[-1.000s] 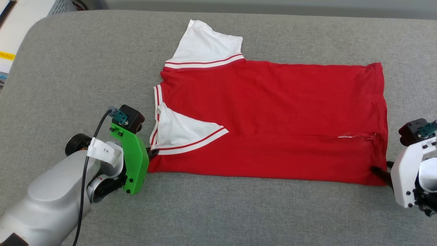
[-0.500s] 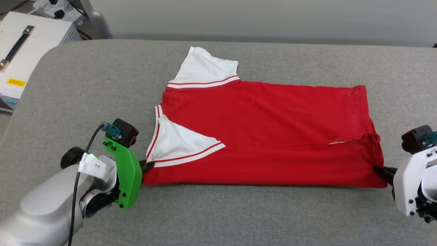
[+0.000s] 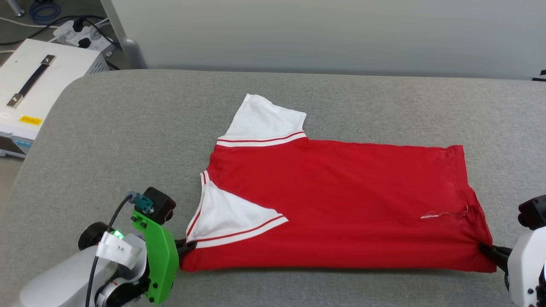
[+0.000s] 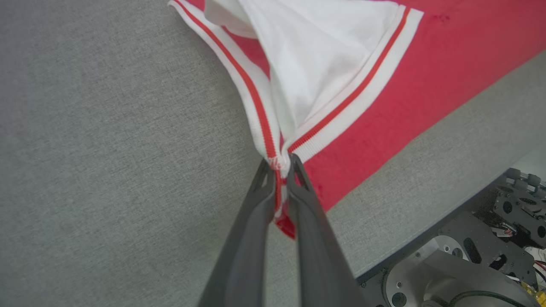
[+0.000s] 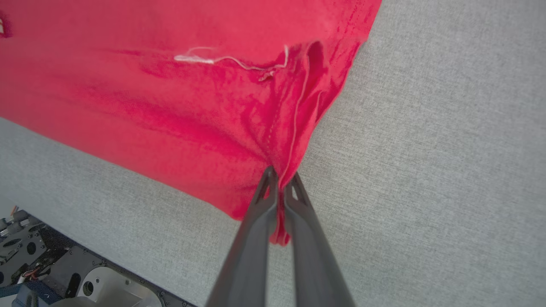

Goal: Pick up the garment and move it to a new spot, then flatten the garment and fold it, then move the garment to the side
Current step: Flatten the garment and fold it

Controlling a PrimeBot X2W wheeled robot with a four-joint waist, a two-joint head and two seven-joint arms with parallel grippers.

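The garment (image 3: 337, 200), a red T-shirt with white striped-trim sleeves, lies spread sideways on the grey padded table (image 3: 128, 140), its near long edge folded over. My left gripper (image 3: 186, 246) is shut on the garment's near collar corner; the left wrist view shows the garment (image 4: 341, 64) with striped trim pinched between my left gripper's (image 4: 279, 164) fingertips. My right gripper (image 3: 486, 249) is shut on the near hem corner. In the right wrist view the garment's (image 5: 170, 85) red hem bunches into my right gripper (image 5: 279, 175).
A white case with a black handle (image 3: 34, 81) stands off the table's far left, with cables and a power strip (image 3: 81, 32) behind it. A pale wall panel (image 3: 320, 34) runs behind the table. The robot's base (image 4: 469, 264) lies below the near table edge.
The head camera has tilted up, so the whole scene sits lower in view. My right gripper has shut on the hem corner. The left gripper keeps its hold on the collar corner.
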